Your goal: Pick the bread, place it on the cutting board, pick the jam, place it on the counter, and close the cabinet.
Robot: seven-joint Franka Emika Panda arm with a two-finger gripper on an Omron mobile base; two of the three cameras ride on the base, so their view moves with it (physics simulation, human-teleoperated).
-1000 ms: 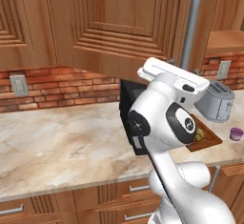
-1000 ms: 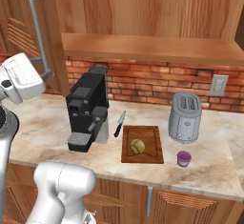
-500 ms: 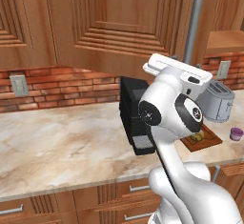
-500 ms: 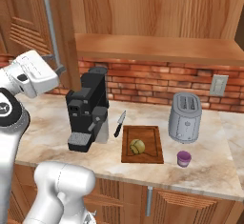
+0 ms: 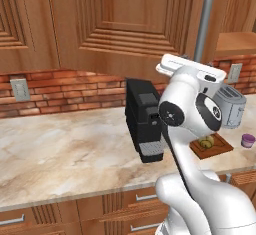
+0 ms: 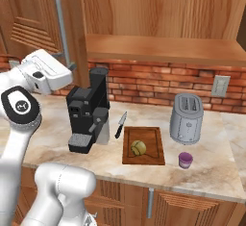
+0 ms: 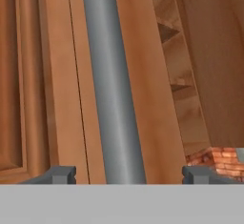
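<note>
I have the bread (image 6: 138, 147) sitting on the cutting board (image 6: 154, 136) and the jam (image 6: 185, 159) standing on the counter (image 6: 211, 162) just beside the board, so I judge only the cabinet is left to close. The cabinet door (image 6: 33, 18) stands swung out over the coffee machine (image 6: 87, 114), and I hold the gripper (image 7: 125, 174) at its silver handle (image 7: 113, 85) to push it. The fingers (image 7: 61, 173) are spread wide, one either side of the bar, gripping nothing. Past the door's edge I see the open cabinet shelf (image 6: 163, 48), bare where it shows. The door's sweep runs above the coffee machine and toaster (image 6: 187, 118), so I expect room.
</note>
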